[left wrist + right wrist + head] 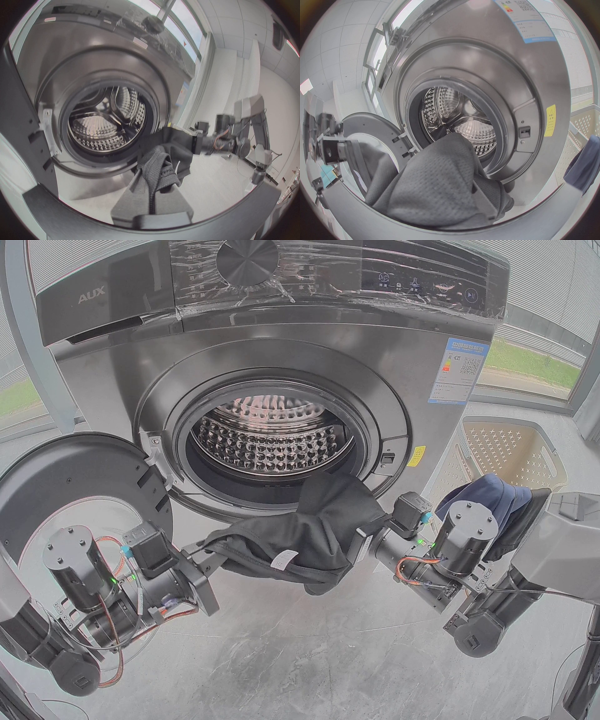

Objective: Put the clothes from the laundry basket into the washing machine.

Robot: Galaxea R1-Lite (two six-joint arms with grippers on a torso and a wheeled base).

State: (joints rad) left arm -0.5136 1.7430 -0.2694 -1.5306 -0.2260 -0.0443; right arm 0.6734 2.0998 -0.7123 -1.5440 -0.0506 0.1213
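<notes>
A black garment [312, 527] hangs stretched between my two grippers, just in front of the washing machine's open drum [269, 440]; its upper edge touches the lower door rim. My left gripper [209, 559] is shut on the garment's left end, and the fabric [156, 175] is pinched between its fingers. My right gripper [357, 544] holds the right end, with the cloth [440, 184] draped over its fingers. The drum [103, 125] has no clothes inside. A beige laundry basket [519, 449] stands to the machine's right, with a blue garment [494, 496] hanging over its near rim.
The round machine door [69, 490] is swung open to the left, behind my left arm. Grey floor [300, 646] lies bare in front of the machine. Windows sit behind it on both sides.
</notes>
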